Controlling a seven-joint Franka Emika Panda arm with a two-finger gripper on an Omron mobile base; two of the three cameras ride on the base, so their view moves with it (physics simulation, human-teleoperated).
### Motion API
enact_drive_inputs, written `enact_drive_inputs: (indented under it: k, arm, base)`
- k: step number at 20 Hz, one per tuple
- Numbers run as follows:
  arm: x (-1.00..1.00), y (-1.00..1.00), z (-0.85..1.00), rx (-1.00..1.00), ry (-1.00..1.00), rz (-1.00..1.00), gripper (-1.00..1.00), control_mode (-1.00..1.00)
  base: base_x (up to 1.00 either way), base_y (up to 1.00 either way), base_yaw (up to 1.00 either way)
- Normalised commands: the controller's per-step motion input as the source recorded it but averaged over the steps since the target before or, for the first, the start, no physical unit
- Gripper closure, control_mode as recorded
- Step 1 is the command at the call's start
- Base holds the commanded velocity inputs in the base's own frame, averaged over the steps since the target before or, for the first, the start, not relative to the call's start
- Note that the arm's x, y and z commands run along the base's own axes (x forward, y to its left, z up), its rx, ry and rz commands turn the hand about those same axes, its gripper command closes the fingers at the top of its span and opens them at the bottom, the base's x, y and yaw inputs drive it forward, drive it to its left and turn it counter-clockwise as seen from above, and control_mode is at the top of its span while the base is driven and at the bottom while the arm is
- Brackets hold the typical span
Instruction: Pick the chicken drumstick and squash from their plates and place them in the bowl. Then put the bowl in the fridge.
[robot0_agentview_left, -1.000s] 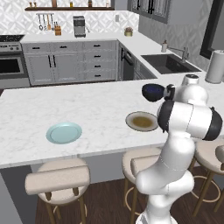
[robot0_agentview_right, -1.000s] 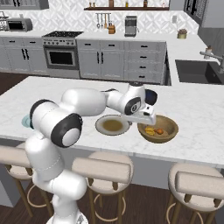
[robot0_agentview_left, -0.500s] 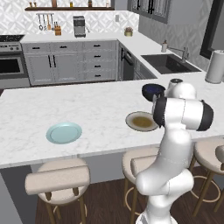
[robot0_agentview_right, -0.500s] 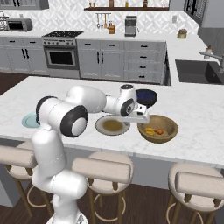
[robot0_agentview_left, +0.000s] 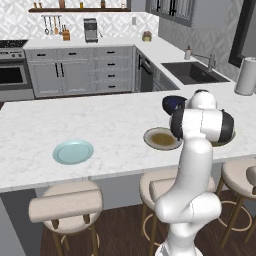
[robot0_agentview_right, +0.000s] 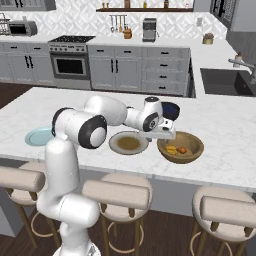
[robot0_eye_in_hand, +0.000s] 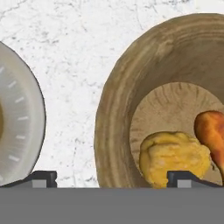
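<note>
Two-finger gripper (robot0_eye_in_hand: 112, 177) hangs over the near rim of the deep tan wooden bowl (robot0_agentview_right: 196, 141), jaws spread wide, holding nothing. Lumpy yellow squash chunk (robot0_eye_in_hand: 174, 159) and orange-brown chicken drumstick (robot0_eye_in_hand: 211, 130) lie side by side inside the bowl, touching. Olive-brown plate with pale rim (robot0_agentview_right: 129, 143) sits just beside the bowl on the white marble counter (robot0_agentview_right: 60, 107). Light blue round plate (robot0_agentview_left: 73, 151) well apart, farther along the counter.

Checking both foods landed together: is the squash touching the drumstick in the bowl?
Touching. In the hand view the squash and the chicken drumstick lie side by side in the bowl, their edges meeting without a gap.
</note>
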Motion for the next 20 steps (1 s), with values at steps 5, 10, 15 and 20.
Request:
enact_drive_inputs:
  k: [5, 10, 15, 20]
  arm:
    - [0.08, -0.06, -0.08, 0.00, 0.02, 0.00, -1.00, -1.00]
    - [0.06, 0.00, -0.24, 0.00, 0.02, 0.00, -1.00, -1.00]
    - [0.00, 0.00, -0.23, 0.00, 0.00, 0.00, 1.00, -1.00]
    - [0.00, 0.00, -0.14, 0.00, 0.00, 0.00, 1.00, -1.00]
  base:
    - [0.00, 0.00, 0.00]
    - [0.00, 0.00, 0.00]
    - [0.00, 0.00, 0.00]
    - [0.00, 0.00, 0.00]
